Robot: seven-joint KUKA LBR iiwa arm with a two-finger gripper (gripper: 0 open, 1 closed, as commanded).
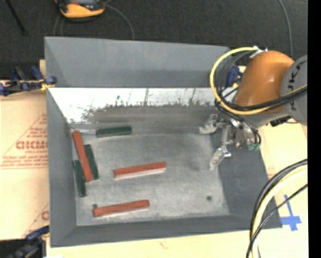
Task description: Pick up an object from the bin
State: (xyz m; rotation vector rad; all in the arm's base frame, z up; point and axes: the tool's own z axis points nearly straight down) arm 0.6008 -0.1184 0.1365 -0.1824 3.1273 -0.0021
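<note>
While the grey bin (pixel 149 69) spans most of the view, the arm's orange cover (pixel 259 82) sits above its right wall. Below it the gripper (pixel 216 143) hangs over bare floor, fingers spread, nothing between them. The nearest thing, a red stick (pixel 140 170), lies mid-floor, well apart. A green stick (pixel 113 131) lies near the back.
</note>
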